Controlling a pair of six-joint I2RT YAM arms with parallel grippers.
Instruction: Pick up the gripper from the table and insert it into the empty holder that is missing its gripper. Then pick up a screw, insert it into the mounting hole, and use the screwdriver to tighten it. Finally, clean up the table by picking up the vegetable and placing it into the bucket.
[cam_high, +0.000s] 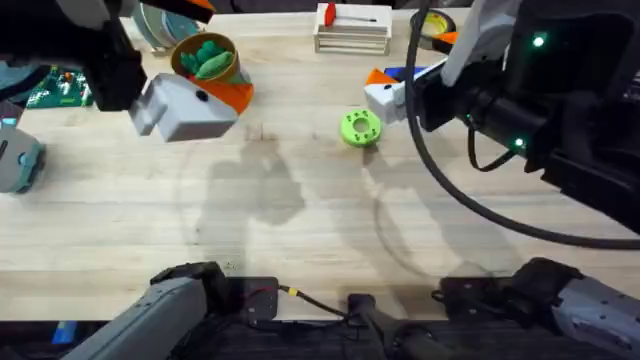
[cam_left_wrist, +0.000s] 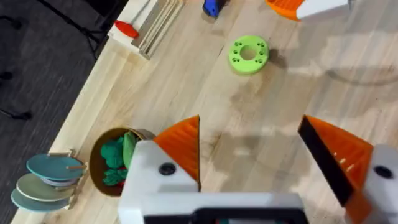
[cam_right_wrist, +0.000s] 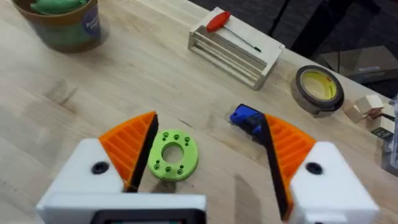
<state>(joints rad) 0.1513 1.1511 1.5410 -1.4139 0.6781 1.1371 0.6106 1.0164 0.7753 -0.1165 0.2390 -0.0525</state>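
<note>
My left gripper hangs open and empty just in front of the bucket, a round tub with green toy pieces inside. I cannot pick out the vegetable among them. In the left wrist view both fingers carry orange pads. My right gripper stands open above the table. Each white holder block has an orange ribbed gripper pad seated in it. A blue object lies just beyond one right finger, partly hidden by it. No screw can be made out.
A lime-green disc with holes lies mid-table, between my right fingers in the right wrist view. At the back stand a white slatted rack with a red-handled tool and a tape roll. Stacked plates sit beside the bucket.
</note>
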